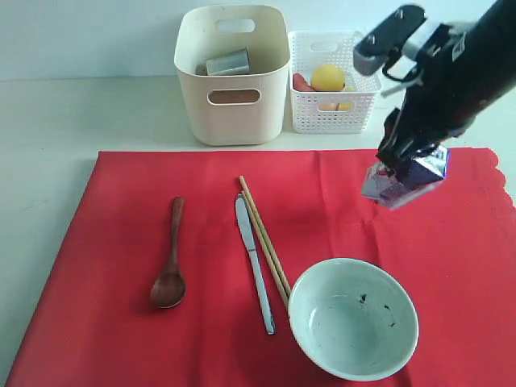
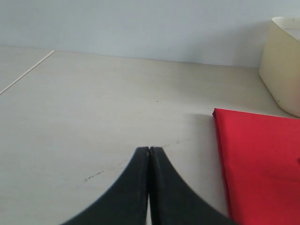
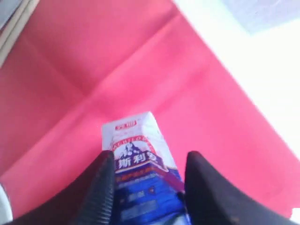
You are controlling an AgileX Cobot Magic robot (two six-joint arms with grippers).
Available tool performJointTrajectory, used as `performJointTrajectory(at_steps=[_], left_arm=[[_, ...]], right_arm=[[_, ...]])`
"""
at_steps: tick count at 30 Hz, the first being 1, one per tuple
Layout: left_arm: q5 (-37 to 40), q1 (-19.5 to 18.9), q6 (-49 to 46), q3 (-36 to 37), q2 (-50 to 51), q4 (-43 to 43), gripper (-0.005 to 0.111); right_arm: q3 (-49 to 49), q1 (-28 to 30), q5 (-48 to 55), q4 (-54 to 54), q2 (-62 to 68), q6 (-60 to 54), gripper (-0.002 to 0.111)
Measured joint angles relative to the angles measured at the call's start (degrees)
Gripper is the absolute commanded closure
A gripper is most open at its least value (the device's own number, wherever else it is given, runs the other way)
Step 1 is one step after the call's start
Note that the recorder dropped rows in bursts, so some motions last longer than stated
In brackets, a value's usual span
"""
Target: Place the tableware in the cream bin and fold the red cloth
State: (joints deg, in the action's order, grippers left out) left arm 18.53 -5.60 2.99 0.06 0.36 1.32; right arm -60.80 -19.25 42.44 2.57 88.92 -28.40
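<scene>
One bowl (image 1: pixel 353 318) is sitting nearest on the cloth (image 1: pixel 121 210), beside one knife (image 1: pixel 255 262), two chopsticks (image 1: pixel 264 240), one spoon (image 1: pixel 172 250). Behind, right fingers (image 3: pixel 101 187) are clamping a blue carton (image 3: pixel 136 150) bearing Chinese characters. Left fingers (image 2: pixel 136 187) are pressing together, empty, over the table (image 2: pixel 93 117). One cup (image 1: pixel 228 63) is lying in the bin (image 1: pixel 232 121).
</scene>
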Motion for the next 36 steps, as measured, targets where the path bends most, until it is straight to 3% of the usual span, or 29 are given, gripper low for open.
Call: performJointTrajectory(at_steps=[13, 16, 19, 22, 26, 32, 34, 36], left_arm=[[0.0, 0.0, 0.0, 0.0, 0.0, 0.0, 0.105], [0.0, 0.0, 0.0, 0.0, 0.0, 0.0, 0.105], [0.0, 0.0, 0.0, 0.0, 0.0, 0.0, 0.105], [0.0, 0.0, 0.0, 0.0, 0.0, 0.0, 0.105], [0.0, 0.0, 0.0, 0.0, 0.0, 0.0, 0.105], [0.0, 0.0, 0.0, 0.0, 0.0, 0.0, 0.105], [0.0, 0.0, 0.0, 0.0, 0.0, 0.0, 0.105], [0.0, 0.0, 0.0, 0.0, 0.0, 0.0, 0.105]], right_arm=[[-6.71, 0.0, -2.36, 0.47, 0.88, 2.17, 0.106], [-6.71, 0.0, -1.86, 0.47, 2.75, 11.16, 0.094], [-6.71, 0.0, 0.02, -0.41, 4.74, 20.13, 0.075], [-6.71, 0.0, 3.36, -0.92, 6.75, 24.38, 0.053], [-5.61, 0.0, 7.6, -0.92, 9.88, 25.95, 0.037], [4.28, 0.0, 2.04, -0.92, 12.35, 26.58, 0.038], [6.75, 0.0, -1.41, -0.92, 13.81, 26.71, 0.054], [7.43, 0.0, -2.69, -1.31, 15.15, 26.85, 0.083]])
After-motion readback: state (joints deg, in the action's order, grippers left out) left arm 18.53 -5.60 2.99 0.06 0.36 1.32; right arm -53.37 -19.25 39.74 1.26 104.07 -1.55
